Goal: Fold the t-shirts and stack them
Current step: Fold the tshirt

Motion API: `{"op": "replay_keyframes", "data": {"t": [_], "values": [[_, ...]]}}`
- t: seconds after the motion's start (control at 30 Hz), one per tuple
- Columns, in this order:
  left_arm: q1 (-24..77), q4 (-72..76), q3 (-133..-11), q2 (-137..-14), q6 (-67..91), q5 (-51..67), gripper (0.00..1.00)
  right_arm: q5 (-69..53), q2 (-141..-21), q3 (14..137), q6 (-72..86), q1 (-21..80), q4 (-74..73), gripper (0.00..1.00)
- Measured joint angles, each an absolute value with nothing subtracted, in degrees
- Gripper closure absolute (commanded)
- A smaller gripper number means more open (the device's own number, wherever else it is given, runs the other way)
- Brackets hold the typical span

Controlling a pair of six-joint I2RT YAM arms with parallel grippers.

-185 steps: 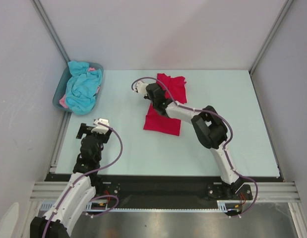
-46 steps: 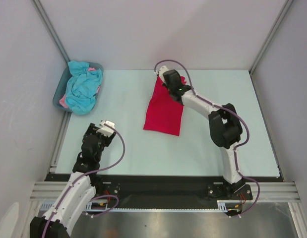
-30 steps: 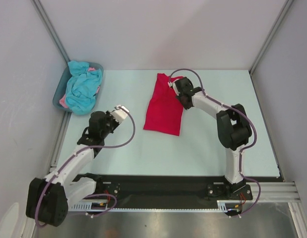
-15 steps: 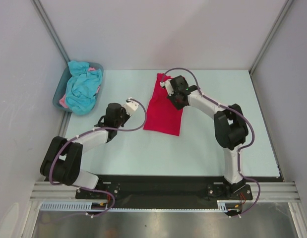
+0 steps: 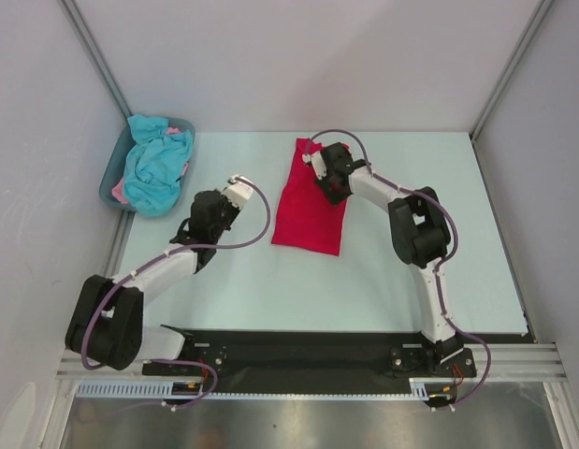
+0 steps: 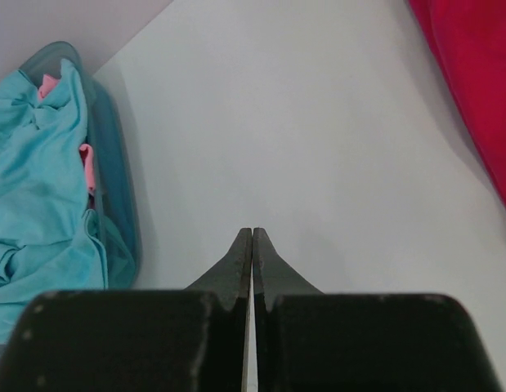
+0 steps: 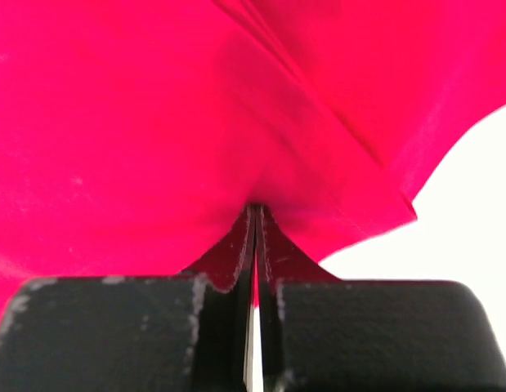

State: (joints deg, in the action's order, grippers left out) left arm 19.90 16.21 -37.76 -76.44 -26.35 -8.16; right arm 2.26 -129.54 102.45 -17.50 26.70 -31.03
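The right gripper (image 7: 254, 209) has its jaws pressed together on the red t-shirt (image 5: 311, 204). It seems to pinch a small pucker of cloth near the shirt's far end, where creases fan out from the fingertips. The shirt lies on the counter (image 5: 270, 281) right of centre as a long, narrow strip, apparently folded lengthwise. Its near hem is flat and one corner hangs loose past the gripper. A grip that close to the collar end looks chosen so that the top can be carried over the near half, which is the next fold this shape calls for.

The left gripper (image 6: 252, 233) is closed on nothing, its tips meeting over bare counter. It sits between the red shirt on its right and the grey-blue tub (image 5: 109, 180) on its left, touching neither. From there it is placed either to pin the near hem or to reach for fresh laundry; which one cannot be told.

The turquoise t-shirts (image 5: 158, 168) are heaped unfolded in the tub at the far left corner, with a scrap of pink t-shirt (image 6: 87, 160) showing among them. With one shirt half done and the rest unsorted, the job appears to be in its early stages. The thin cloth could slip from so fine a pinch when lifted.
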Motion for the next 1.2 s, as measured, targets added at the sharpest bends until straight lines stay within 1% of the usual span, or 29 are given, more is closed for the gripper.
{"op": "replay_keyframes", "data": {"t": [0.33, 0.53, 0.9, 0.93, 0.97, 1.0, 1.03, 1.07, 1.13, 1.17, 1.2], "values": [[18.8, 16.2, -38.3, -75.3, -26.5, -9.8, 0.99, 0.0, -125.9, 95.1, -17.6, 24.8, -24.4, 1.00], [18.1, 15.9, -38.6, -75.1, -26.5, -10.2, 0.99, 0.6, -123.3, 91.2, -18.1, 22.7, -23.7, 1.00], [18.1, 15.8, -39.2, -74.3, -26.5, -10.3, 0.99, 4.4, -122.5, 89.9, -19.7, 21.1, -25.2, 1.00], [18.1, 15.8, -39.2, -74.3, -26.5, -10.3, 0.99, 5.1, -122.5, 89.9, -19.8, 21.3, -25.2, 0.98], [18.1, 15.8, -39.2, -74.3, -26.5, -10.3, 0.99, 5.7, -122.5, 89.9, -19.9, 21.5, -25.3, 0.91], [18.1, 15.8, -39.2, -74.3, -26.5, -10.2, 0.98, 6.2, -122.5, 89.9, -19.9, 21.7, -25.4, 0.81], [18.1, 15.7, -39.2, -74.3, -26.5, -10.1, 0.98, 6.7, -122.3, 89.8, -19.9, 21.7, -25.5, 0.58], [18.1, 15.7, -39.2, -74.3, -26.6, -10.0, 0.96, 7.2, -122.1, 89.8, -19.7, 21.8, -25.7, 0.48], [18.1, 15.7, -39.2, -74.3, -26.8, -9.7, 0.84, 8.2, -120.9, 89.3, -19.9, 21.8, -26.3, 0.36], [18.1, 15.7, -39.2, -74.5, -27.0, -9.7, 0.78, 8.6, -120.0, 88.9, -19.9, 21.6, -26.8, 0.34], [18.1, 15.7, -39.2, -74.6, -27.4, -9.5, 0.70, 8.9, -118.9, 88.4, -19.8, 21.4, -27.3, 0.33]]}}
